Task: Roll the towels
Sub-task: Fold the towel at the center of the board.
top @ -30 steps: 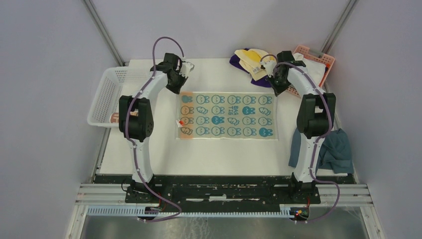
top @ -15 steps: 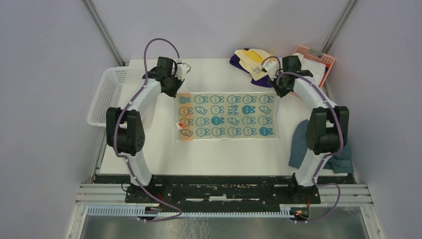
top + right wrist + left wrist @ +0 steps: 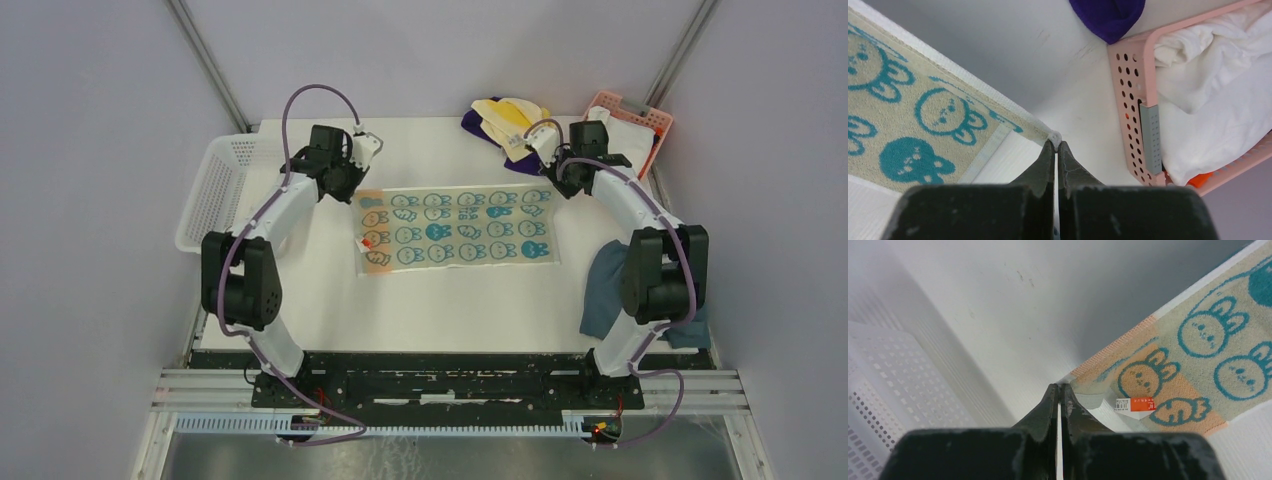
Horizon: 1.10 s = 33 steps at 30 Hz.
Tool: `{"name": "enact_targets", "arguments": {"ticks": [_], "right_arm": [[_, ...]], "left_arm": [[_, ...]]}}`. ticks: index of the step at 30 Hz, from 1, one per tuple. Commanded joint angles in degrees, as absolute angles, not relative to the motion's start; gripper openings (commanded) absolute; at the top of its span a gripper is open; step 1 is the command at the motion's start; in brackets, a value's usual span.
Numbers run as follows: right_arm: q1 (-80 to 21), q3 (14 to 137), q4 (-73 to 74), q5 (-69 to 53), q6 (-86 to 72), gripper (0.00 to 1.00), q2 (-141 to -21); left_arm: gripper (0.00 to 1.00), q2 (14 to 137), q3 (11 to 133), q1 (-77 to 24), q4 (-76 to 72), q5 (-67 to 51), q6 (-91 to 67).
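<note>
A cream towel [image 3: 455, 228] printed with teal rabbit faces, with a peach-orange band at its left end, is spread across the middle of the table. My left gripper [image 3: 352, 184] is shut on its far left corner; in the left wrist view the tips [image 3: 1060, 386] pinch the towel [image 3: 1198, 340] well to the left of its orange tag [image 3: 1135, 405]. My right gripper [image 3: 553, 186] is shut on the far right corner, where the tips [image 3: 1055, 142] clamp the white hem of the towel [image 3: 923, 125]. Both far corners are raised off the table. Pale yellow and purple towels [image 3: 505, 125] lie heaped at the back.
A white mesh basket [image 3: 215, 190] stands at the left table edge. A pink basket [image 3: 652, 120] holding a white cloth [image 3: 1208, 75] sits at the back right, close to the right gripper. A dull blue-grey cloth [image 3: 605, 290] hangs at the right edge.
Both arms have swung their elbows outward and down while keeping hold of the far corners. The towel's near edge has slid a little toward the back.
</note>
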<state>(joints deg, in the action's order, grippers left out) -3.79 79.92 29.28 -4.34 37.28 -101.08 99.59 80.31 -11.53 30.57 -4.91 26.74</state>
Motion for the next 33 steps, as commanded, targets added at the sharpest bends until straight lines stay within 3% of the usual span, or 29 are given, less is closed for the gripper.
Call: {"name": "enact_targets", "arguments": {"ticks": [1,19,33], "right_arm": [[-3.8,75.7,25.3,-3.3,41.8,0.01,-96.5],[-4.5,65.0,22.9,-1.4,43.4,0.01,-93.2],[-6.3,68.4,40.4,3.2,47.5,0.01,-91.9]], "left_arm": [[0.03,94.9,76.8,-11.6,28.0,-3.9,29.5],[0.03,82.5,60.1,-20.2,24.8,2.8,21.1],[0.03,74.0,45.7,-24.1,23.6,9.3,7.9]]}}
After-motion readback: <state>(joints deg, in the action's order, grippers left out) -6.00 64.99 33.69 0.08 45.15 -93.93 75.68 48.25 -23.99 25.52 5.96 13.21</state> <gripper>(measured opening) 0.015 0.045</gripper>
